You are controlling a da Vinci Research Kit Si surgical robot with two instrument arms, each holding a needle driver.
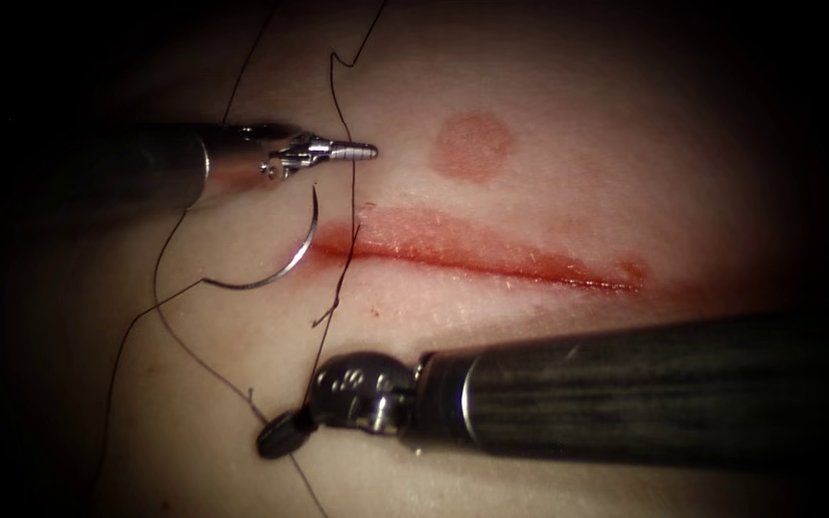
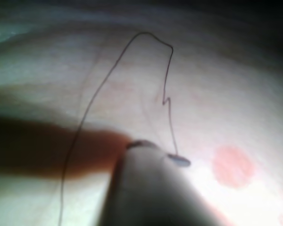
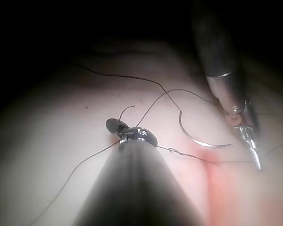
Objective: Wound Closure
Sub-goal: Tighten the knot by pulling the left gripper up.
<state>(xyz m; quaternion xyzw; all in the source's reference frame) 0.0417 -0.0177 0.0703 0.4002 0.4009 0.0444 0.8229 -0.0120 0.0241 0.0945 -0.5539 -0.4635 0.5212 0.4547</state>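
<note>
In the endoscope view, the left tool [image 1: 362, 150] came in from the left above the cut [image 1: 491, 254], its jaws closed to a thin point on the thread [image 1: 336, 101], which rose from the tip toward the top edge. The needle [image 1: 285, 259] lay loose on the tissue [image 1: 578, 144] just below that tool, at the left end of the cut, curved like a hook with neither tool touching it; whether its tip sat in the tissue could not be told. The right tool [image 1: 282, 436] entered from the right below the cut, its dark jaws closed on the thread near the bottom left of the scene. A round pink mark [image 1: 473, 147] sat above the cut, with bare tissue open to the right of the left tool's tip. In the left wrist view, the left tool [image 2: 179, 160] held the thread [image 2: 169, 94] at its tip, the strand looping upward and falling back down beside the shaft, and the pink mark [image 2: 232, 165] lay near it. In the right wrist view, the right tool [image 3: 115, 125] was closed on the thread [image 3: 146, 110], the needle [image 3: 198, 139] lay apart from it on the tissue [image 3: 61, 132], and the left tool [image 3: 255, 157] stood just beyond the needle.
</note>
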